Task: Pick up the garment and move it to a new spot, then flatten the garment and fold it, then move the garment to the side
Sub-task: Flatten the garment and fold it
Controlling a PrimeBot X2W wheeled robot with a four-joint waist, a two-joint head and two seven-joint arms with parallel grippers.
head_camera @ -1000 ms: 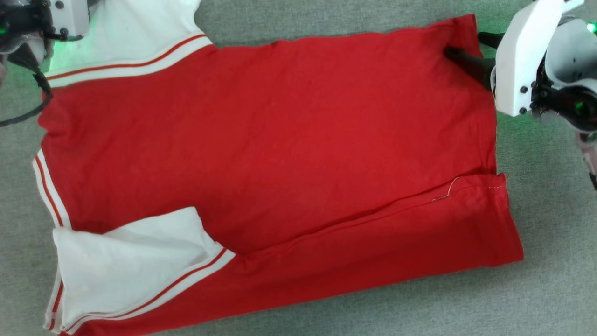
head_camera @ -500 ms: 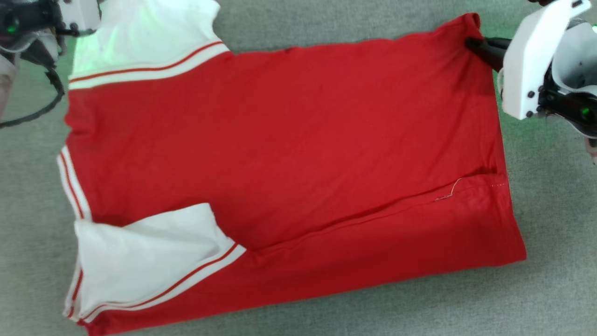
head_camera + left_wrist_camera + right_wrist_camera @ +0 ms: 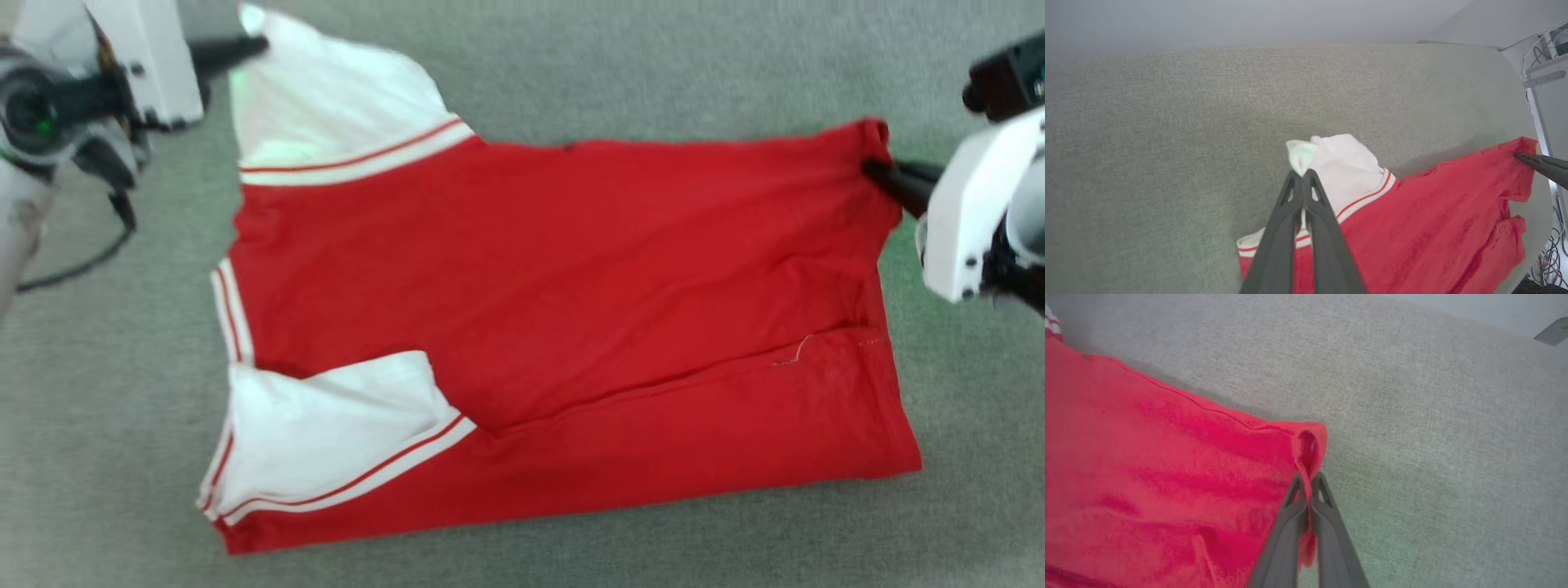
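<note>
Garment [image 3: 571,269] lies spread on the grey cloth-covered table [image 3: 653,73], plain red side up, its near long edge folded over onto the body along a slanting crease. One white sleeve [image 3: 326,425] lies folded in at the near left. The left gripper [image 3: 258,43] has its jaws pinched together on the edge of the far white sleeve [image 3: 1343,163]. The right gripper [image 3: 1308,478] has its jaws clamped on the far red hem corner [image 3: 1310,441], which is bunched and raised slightly off the table.
</note>
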